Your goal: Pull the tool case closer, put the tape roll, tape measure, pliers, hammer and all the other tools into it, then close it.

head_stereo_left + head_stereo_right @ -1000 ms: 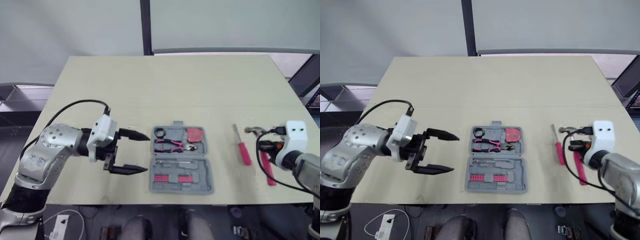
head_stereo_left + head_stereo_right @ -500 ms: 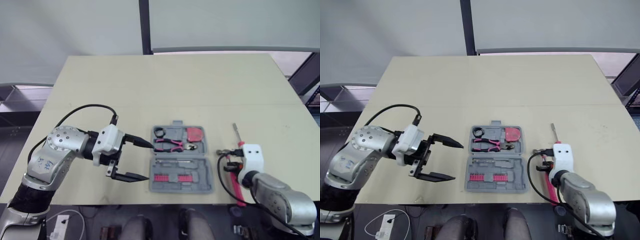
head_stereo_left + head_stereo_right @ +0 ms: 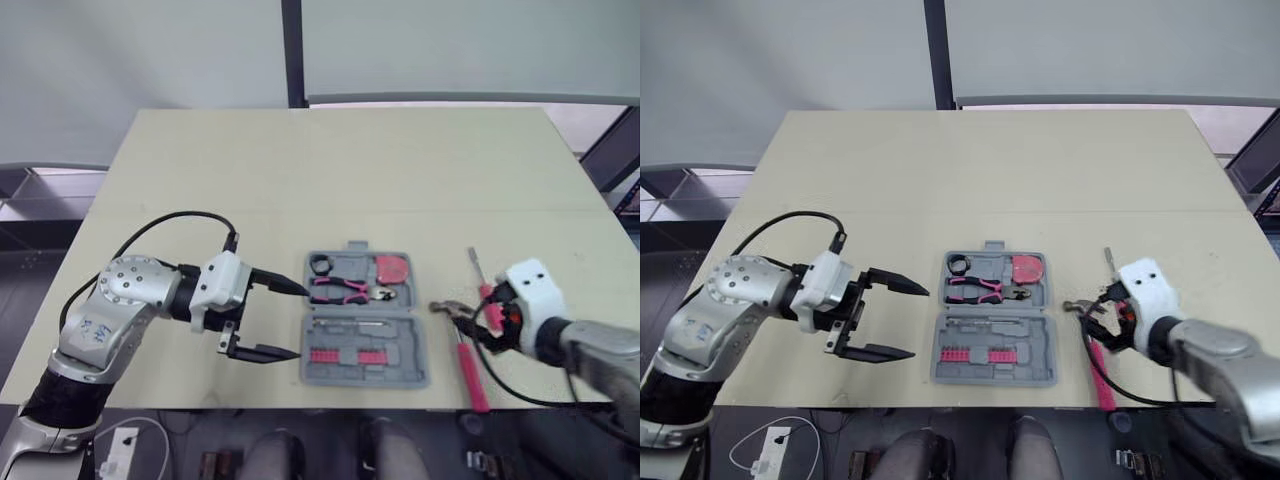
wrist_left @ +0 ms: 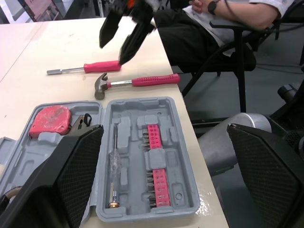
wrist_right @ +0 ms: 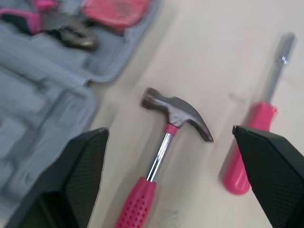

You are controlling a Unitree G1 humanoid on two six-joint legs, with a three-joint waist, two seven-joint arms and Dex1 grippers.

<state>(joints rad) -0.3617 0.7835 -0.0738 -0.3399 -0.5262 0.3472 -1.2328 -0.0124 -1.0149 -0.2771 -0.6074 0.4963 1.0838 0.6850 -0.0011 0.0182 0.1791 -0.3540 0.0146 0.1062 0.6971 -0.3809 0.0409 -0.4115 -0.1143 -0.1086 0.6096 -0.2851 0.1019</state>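
On table (image 3: 330, 170), hammer (image 4: 142, 81) & screwdriver (image 4: 90, 67) lie R of case (image 3: 1025, 355).

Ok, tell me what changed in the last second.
The right gripper moved the hammer from right of the screwdriver to between it and the case, let it go and now hangs open above it. The left gripper edged toward the case, open. Case and screwdriver stayed.

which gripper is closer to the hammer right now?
Right. The right gripper hangs open just above the hammer; the left gripper sits on the far side of the tool case.
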